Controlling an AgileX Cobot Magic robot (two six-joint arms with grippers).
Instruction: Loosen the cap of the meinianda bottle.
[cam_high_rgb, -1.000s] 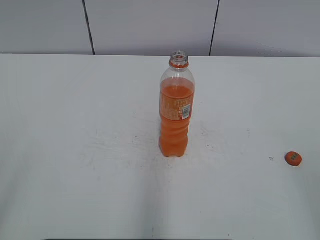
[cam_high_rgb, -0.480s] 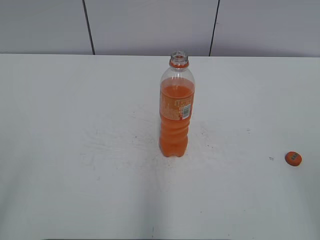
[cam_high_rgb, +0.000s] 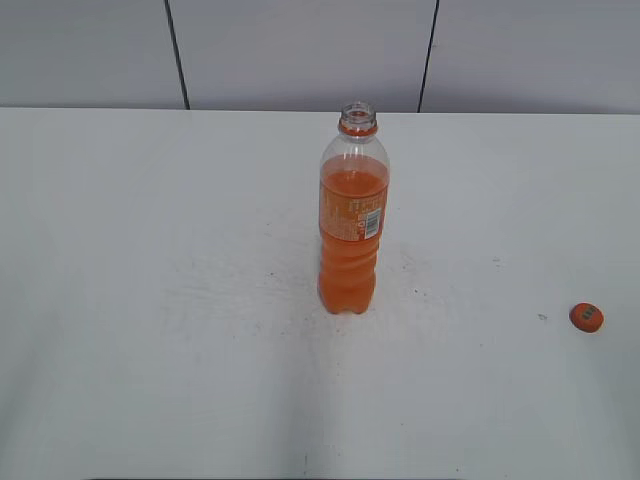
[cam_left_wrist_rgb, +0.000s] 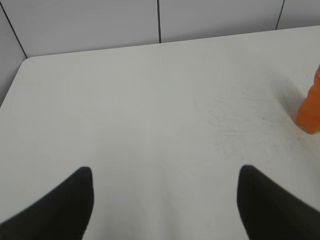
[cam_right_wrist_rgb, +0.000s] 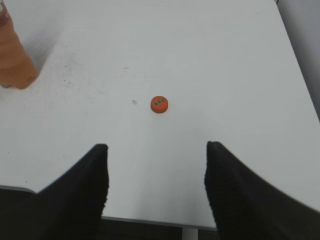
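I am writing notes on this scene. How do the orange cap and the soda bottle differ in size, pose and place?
Size: the cap is far smaller than the meinianda bottle.
Pose: the bottle stands upright with its mouth open; the cap lies flat, its marked top facing up.
Place: the bottle is near the middle of the table; the cap lies apart, near the right edge.
Both are orange, and neither is held by any jaws.

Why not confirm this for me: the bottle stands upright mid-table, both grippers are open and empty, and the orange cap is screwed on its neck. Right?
Wrong on the cap. The bottle has an open neck; the cap lies on the table to its right, as the exterior view shows. The left gripper and the right gripper are open and empty.
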